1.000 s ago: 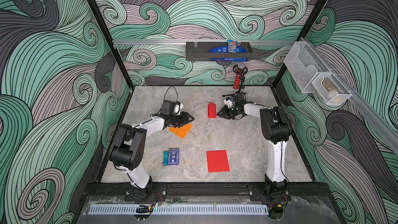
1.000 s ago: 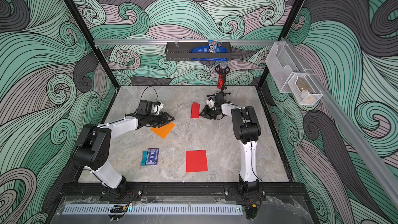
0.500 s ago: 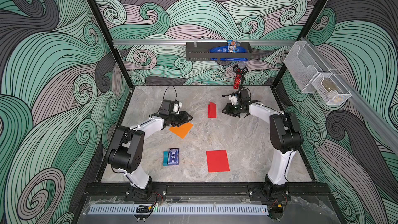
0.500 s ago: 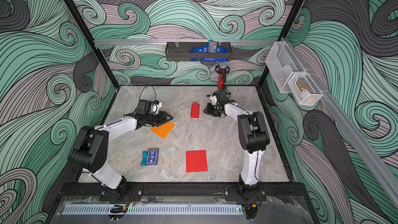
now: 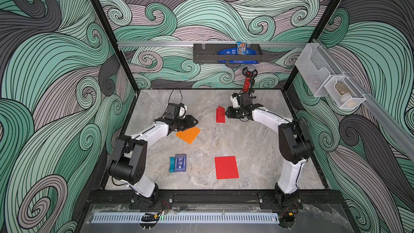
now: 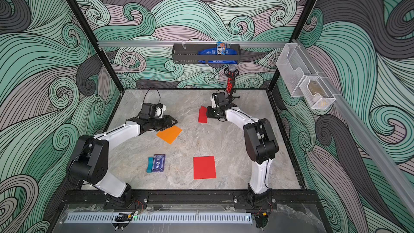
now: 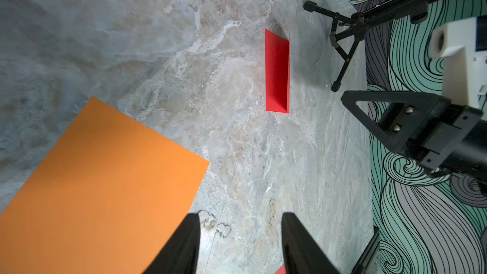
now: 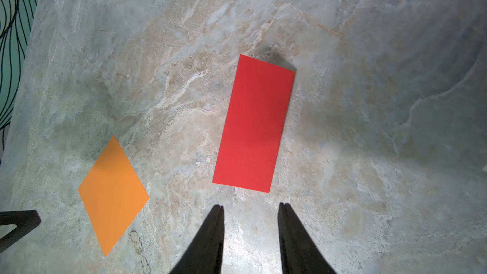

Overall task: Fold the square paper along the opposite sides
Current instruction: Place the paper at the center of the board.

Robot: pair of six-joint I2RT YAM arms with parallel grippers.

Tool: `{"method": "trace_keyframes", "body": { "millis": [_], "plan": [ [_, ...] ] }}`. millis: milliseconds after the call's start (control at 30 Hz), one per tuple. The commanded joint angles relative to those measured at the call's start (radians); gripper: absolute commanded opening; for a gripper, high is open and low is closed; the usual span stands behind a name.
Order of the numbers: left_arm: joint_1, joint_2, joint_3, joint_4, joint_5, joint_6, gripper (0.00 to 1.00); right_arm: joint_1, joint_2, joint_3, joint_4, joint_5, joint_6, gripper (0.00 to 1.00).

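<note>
the folded red paper (image 8: 254, 123) lies just in front of the microphone stand (image 5: 247, 81), halved edge to edge. its top flap stands lifted in both top views, likely because the crease is soft. the right gripper (image 8: 251, 205) sits just beside it, jaws parted and empty, probably clear of a fold not yet pressed flat. farther from the stand, the left gripper (image 7: 241, 214) hovers half open and empty at the orange paper's (image 7: 100, 180) corner. above the stand, a black wall rack (image 5: 201, 57) holds blue snack packets (image 5: 233, 51); a mesh bin (image 5: 345, 96) holds something yellowish, unclear.
</note>
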Motion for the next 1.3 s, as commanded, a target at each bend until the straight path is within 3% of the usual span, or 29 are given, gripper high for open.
{"method": "trace_keyframes", "body": {
  "millis": [0,467,700,1267],
  "plan": [
    [-0.006,-0.035,-0.005,-0.024,-0.035,0.028,0.52,0.01,0.051,0.077,0.044,0.072,-0.035,0.41],
    [-0.007,-0.019,0.003,-0.028,-0.032,0.029,0.52,0.108,0.238,0.231,0.041,0.245,-0.101,0.62],
    [-0.006,-0.031,0.0,-0.029,-0.035,0.033,0.52,0.126,0.266,0.223,0.038,0.33,-0.115,0.65],
    [-0.005,-0.037,0.002,-0.031,-0.034,0.031,0.52,0.107,0.265,0.192,0.039,0.305,-0.099,0.65]
  ]
}}
